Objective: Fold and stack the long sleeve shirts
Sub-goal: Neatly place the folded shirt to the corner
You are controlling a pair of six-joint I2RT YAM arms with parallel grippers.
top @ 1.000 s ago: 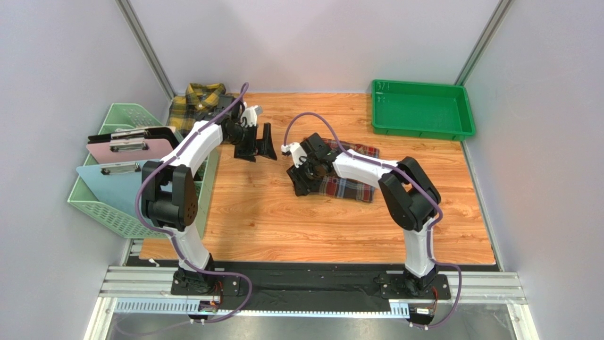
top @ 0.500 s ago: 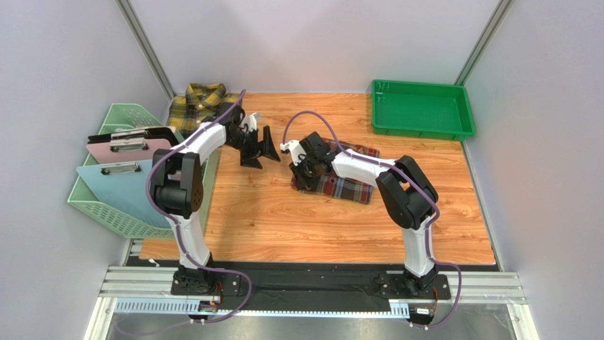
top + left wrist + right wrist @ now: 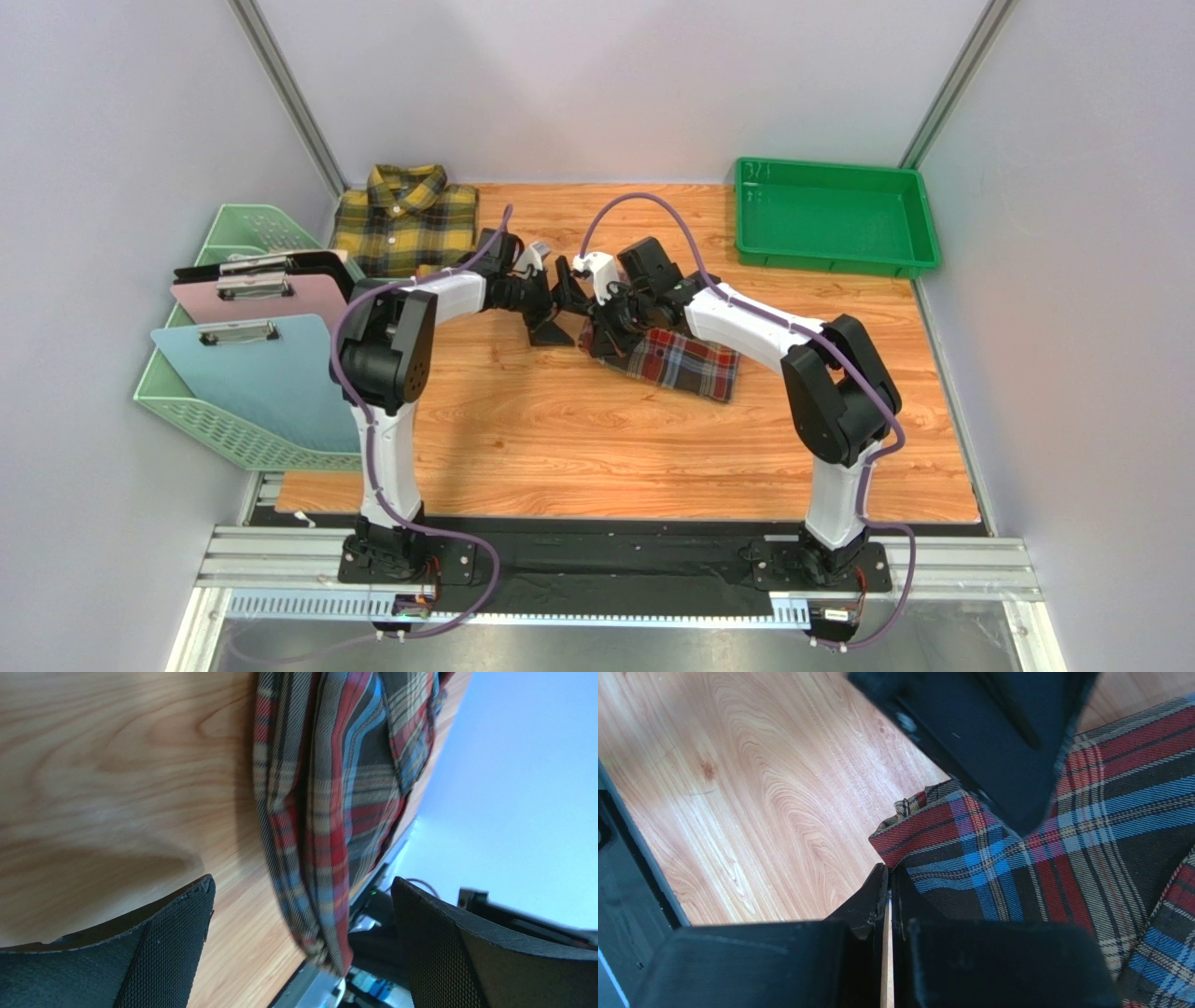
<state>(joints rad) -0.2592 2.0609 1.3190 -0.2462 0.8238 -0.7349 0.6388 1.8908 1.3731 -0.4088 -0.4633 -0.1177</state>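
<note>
The red, brown and navy plaid shirt (image 3: pixel 685 363) lies folded mid-table. It fills the middle of the left wrist view (image 3: pixel 337 798) and the right side of the right wrist view (image 3: pixel 1074 847). My left gripper (image 3: pixel 557 301) is open and low over the wood. It faces the shirt's left edge, which sits ahead between the fingers (image 3: pixel 168 945). My right gripper (image 3: pixel 608 333) is shut, its tips (image 3: pixel 889 882) at the shirt's near corner. The gap shows wood, but the corner is pinched and lifted. One left finger (image 3: pixel 990 742) hangs just above it. The yellow and dark check shirt (image 3: pixel 407 220) lies flat at the back left.
A green tray (image 3: pixel 836 219) stands at the back right. A pale green basket (image 3: pixel 225 420) off the table's left edge holds pink (image 3: pixel 261 297), blue (image 3: pixel 260 371) and black clipboards. Walls close in on three sides.
My left arm has swung right, away from the yellow shirt, until its open gripper meets the right gripper at the red shirt. The right gripper has shifted slightly back.
</note>
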